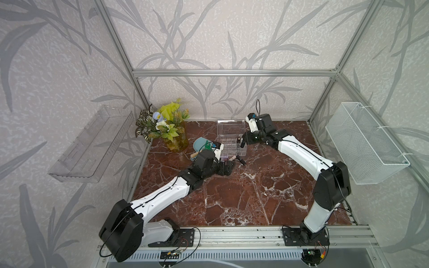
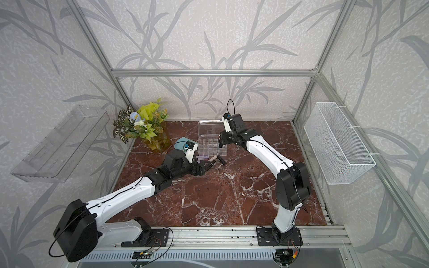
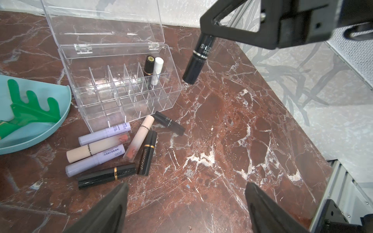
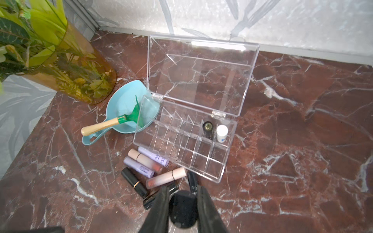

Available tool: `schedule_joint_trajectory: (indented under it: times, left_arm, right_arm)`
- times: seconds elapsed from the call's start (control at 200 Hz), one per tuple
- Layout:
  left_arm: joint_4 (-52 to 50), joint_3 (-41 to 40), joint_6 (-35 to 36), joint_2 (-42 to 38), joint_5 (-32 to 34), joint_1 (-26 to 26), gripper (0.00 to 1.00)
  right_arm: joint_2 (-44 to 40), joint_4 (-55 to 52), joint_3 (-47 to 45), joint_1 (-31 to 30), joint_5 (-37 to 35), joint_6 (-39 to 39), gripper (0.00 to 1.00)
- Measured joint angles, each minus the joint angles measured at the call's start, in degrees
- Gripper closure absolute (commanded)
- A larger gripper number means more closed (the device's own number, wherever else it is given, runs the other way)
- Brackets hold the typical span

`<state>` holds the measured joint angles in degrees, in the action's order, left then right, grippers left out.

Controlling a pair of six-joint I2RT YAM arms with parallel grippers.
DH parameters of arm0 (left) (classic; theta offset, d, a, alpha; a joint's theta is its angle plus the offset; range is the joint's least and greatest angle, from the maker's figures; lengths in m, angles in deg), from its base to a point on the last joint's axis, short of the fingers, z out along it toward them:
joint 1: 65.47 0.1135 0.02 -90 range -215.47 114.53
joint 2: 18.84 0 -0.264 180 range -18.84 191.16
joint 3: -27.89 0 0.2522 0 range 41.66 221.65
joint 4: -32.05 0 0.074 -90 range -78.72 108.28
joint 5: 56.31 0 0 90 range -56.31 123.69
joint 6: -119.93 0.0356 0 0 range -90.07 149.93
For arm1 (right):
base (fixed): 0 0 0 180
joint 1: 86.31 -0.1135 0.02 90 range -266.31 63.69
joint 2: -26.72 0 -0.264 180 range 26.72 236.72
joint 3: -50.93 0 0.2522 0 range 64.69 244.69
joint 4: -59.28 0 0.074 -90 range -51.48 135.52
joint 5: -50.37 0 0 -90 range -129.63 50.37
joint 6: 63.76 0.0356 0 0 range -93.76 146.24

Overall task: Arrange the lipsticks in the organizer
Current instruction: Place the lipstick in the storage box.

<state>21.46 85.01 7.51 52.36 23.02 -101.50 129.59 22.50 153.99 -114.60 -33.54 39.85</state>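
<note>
- The step in hand appears to be the carrying of one tube to the organizer. A silver-banded black lipstick (image 3: 196, 60) is clamped near its upper end by the right fingers (image 4: 159, 211), which are closed tightly on it. It hangs tilted in the air just beside the organizer's end wall and is not yet over any cell.
- The left fingers (image 3: 109, 207) are spread wide and empty, held well above the bare worktop (image 3: 232, 131) near the loose tubes.
- The organizer (image 3: 129, 94) is set towards the back of the worktop with its hinged lid (image 3: 105, 26) thrown open. A dark lipstick (image 3: 149, 64) with a gold-topped cap and a white lipstick (image 3: 157, 70) stand upright in neighbouring back-row cells at one end. The other cells are seen empty.
- Seven tubes lie loose on the worktop just in front of the organizer: two lilac lipsticks (image 3: 105, 134), two pale pink lipsticks (image 3: 96, 149) and three black tubes (image 3: 107, 175).
- Next, the held tube would probably have to be brought upright, centred over an empty cell beside the standing pair, and lowered before release. A tilted tube could be caught on the thin dividers.
- The organizer is made of hard, glossy clear plastic and is likely to slide if pushed. The tubes are smooth, mostly round and apt to roll. The worktop is polished red-brown marble with white veins.
</note>
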Motion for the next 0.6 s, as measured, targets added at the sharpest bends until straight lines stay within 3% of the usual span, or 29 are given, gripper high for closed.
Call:
schedule_joint_trajectory:
  times: [0.6]
  left_arm:
    - [1.68, -3.15, -1.38, 0.2, -2.56, 4.48, 0.12]
  right_arm:
    - [14.97, 5.27, 12.11, -3.58, -6.78, -5.11, 0.83]
